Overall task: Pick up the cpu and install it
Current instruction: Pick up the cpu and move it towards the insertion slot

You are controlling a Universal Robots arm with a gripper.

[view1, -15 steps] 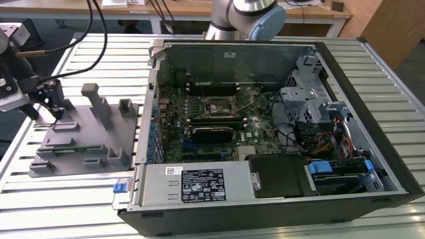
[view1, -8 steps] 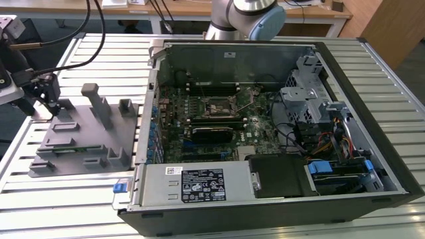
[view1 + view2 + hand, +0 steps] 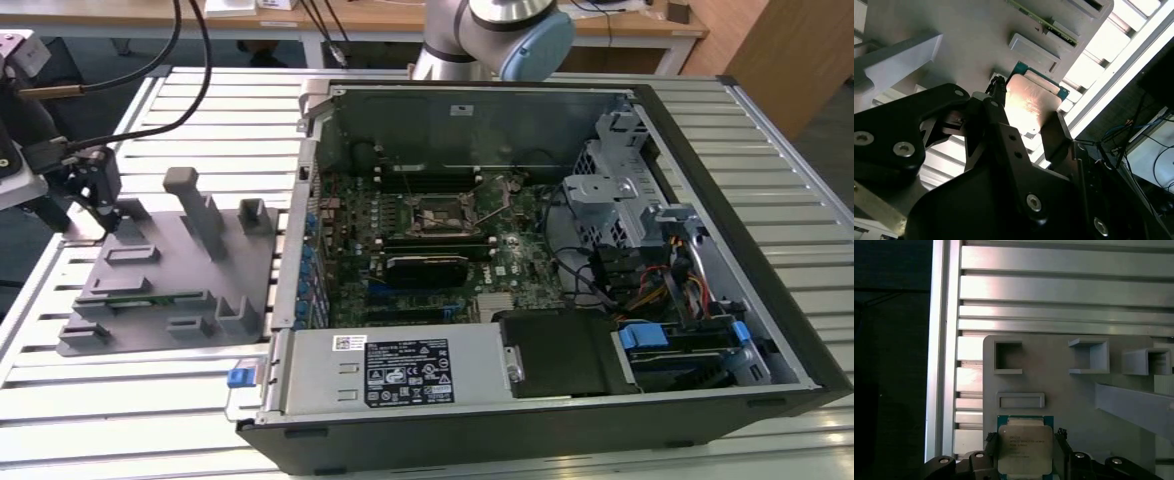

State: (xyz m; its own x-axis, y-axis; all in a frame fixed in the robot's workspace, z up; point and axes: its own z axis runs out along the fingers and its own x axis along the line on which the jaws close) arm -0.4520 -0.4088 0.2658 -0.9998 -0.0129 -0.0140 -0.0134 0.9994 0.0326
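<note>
The cpu (image 3: 1024,447) is a small square chip with a silvery top plate and a green rim. It is held above the grey fixture plate (image 3: 1064,390), and its top plate shines in the second wrist view (image 3: 1031,97). My gripper (image 3: 1025,440) is closed on it, one black finger (image 3: 990,439) on each side pressed against the chip's edges. The exterior view shows the gripper (image 3: 104,215) low over the far left corner of the fixture plate (image 3: 160,290). The motherboard's empty socket (image 3: 441,213) sits inside the open computer case.
Grey upright posts (image 3: 200,210) and blocks rise from the fixture plate close to the gripper. The open computer case (image 3: 534,270) fills the exterior view's right, with a drive cage and cables inside. The slatted table's edge (image 3: 939,365) runs beside the plate.
</note>
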